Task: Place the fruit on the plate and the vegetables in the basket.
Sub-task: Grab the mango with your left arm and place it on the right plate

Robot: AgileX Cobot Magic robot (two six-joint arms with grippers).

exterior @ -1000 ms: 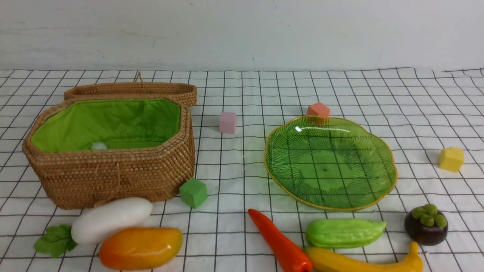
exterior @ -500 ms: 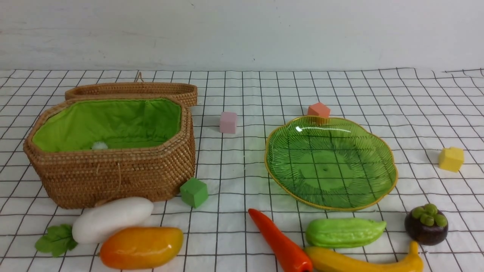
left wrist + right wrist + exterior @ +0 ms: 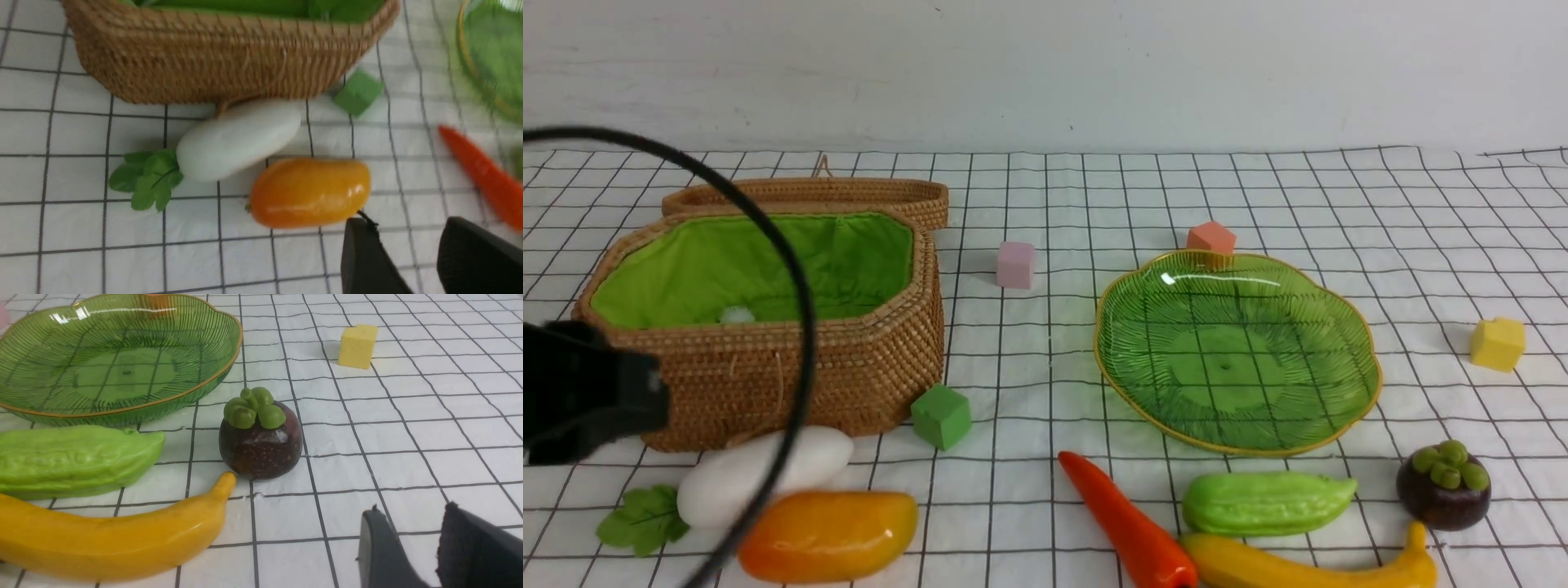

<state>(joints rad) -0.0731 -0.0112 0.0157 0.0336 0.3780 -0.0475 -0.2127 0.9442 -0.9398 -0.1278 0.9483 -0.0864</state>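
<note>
The empty green plate (image 3: 1237,351) sits right of the open basket (image 3: 768,376). Along the front lie a white radish (image 3: 764,474), a mango (image 3: 827,535), a red pepper (image 3: 1131,523), a green gourd (image 3: 1266,502), a banana (image 3: 1307,563) and a mangosteen (image 3: 1443,486). My left arm (image 3: 580,392) hangs before the basket's left end. The left gripper (image 3: 404,222) is open and empty, high above the table. The right gripper (image 3: 412,509) is also open and empty, a little back from the mangosteen (image 3: 260,439).
Small cubes lie about: green (image 3: 941,416) at the basket's front corner, pink (image 3: 1015,265) between basket and plate, orange (image 3: 1210,238) behind the plate, yellow (image 3: 1497,344) far right. A black cable (image 3: 796,327) arcs over the basket. The lid lies behind it.
My left arm and its cable have come into the front view from the left edge. The fruit, vegetables, plate and cubes have not moved.
</note>
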